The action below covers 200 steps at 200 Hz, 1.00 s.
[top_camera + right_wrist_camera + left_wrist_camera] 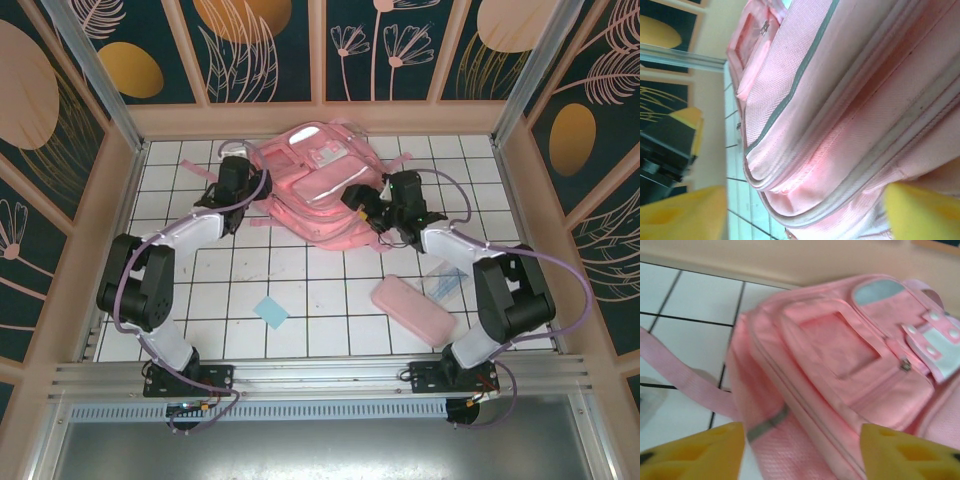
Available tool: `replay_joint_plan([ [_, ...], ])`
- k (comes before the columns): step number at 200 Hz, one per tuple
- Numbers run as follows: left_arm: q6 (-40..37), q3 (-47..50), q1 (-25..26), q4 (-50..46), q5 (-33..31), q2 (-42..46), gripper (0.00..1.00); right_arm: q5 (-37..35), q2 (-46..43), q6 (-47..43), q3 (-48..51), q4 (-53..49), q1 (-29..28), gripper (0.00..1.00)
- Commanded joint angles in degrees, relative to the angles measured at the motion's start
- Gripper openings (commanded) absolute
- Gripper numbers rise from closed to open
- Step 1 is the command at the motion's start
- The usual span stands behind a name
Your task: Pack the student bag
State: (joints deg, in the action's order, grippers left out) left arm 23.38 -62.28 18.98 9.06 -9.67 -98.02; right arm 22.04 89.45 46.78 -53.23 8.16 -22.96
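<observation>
Left gripper (256,190) at nine o'clock, right gripper (362,208) at three, both gaping empty; seek the student bag (320,190)'s zip pull (905,365).

No text, brand, number or sign legible: none on the large pink fabric backpack (312,195), none on the white tiled tabletop (320,292).

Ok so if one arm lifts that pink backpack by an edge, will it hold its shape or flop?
Probably flops: the backpack is soft fabric, lying slumped and creased on the table. Its loose strap would likely dangle or drag. The woven cloth looks textured, so it should grip rather than slip.
</observation>
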Motion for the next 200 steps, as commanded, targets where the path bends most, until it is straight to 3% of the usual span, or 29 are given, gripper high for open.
replay_joint_plan([
  [1,-2.09,-0.81,1.47,-6.17,2.3,2.56,0.67,-7.65,-5.66,-10.55,-3.98,-13.91,1.0,0.99],
  [25,-4.83,-2.29,5.49,-9.78,2.78,3.92,0.68,-12.59,-7.96,-13.93,-3.75,-19.99,3.2,0.99],
  [74,-13.1,-12.95,14.47,-17.08,5.1,0.13,0.69,-11.1,-9.22,-15.12,-1.66,-22.42,10.35,0.99],
  [94,-16.76,-19.08,16.5,-21.51,7.55,-5.57,0.69,-11.23,-10.02,-15.28,-0.37,-22.23,11.62,0.99],
  [144,-25.77,-34.08,18.54,-37.4,13.75,-18.69,0.66,-10.53,-11.81,-15.23,3.37,-21.93,13.46,0.99],
  [200,-27.69,-34.36,18.61,-37.52,15.33,-21.4,0.67,-8.95,-11.98,-14.49,6.32,-20.52,14.75,0.99],
])
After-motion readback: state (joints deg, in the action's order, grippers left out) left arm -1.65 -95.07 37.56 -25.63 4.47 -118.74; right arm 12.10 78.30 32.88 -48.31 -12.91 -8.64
